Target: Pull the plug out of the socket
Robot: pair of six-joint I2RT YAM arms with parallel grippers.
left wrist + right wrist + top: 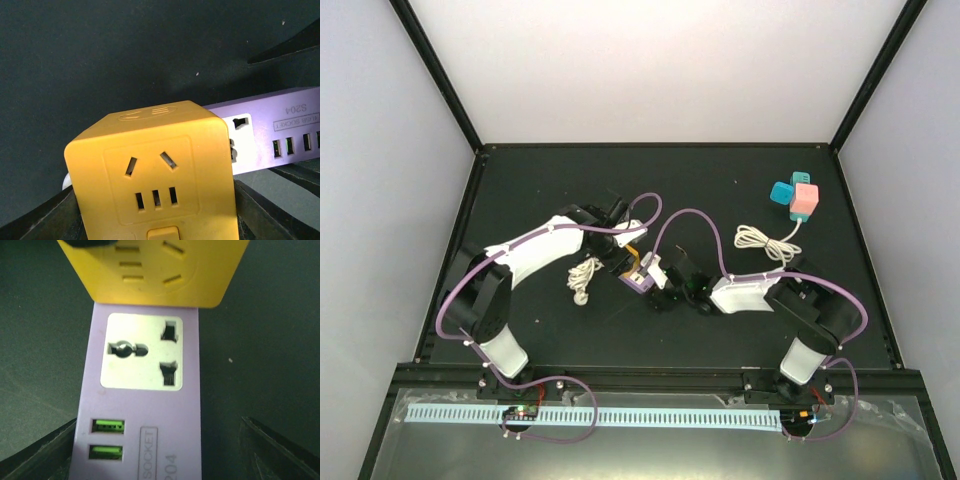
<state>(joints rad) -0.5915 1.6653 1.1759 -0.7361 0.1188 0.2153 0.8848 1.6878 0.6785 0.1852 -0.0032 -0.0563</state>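
Both arm bases are bolted at the near edge of the black table (720, 180); the arms converge on its middle. The right gripper (159, 422) is released, straddling the flat purple plastic power strip (150, 405): one finger (45, 455) touches the strip's long edge, and the other stands off with a visible gap. The left gripper (156, 192) brackets the yellow plastic cube plug (155, 165). Its fingers (42, 220) lie close against both flanks, but it cannot be told whether they clench. The cube sits flush on the strip's end, past the white socket face (141, 351), with no seam open between them. A coiled white cable (583, 275) lies just left of the pair. Bare black surface stretches beyond. Well apart, by the far right corner, sit joined pink and teal cubes (796, 197) with a white cord (765, 240).
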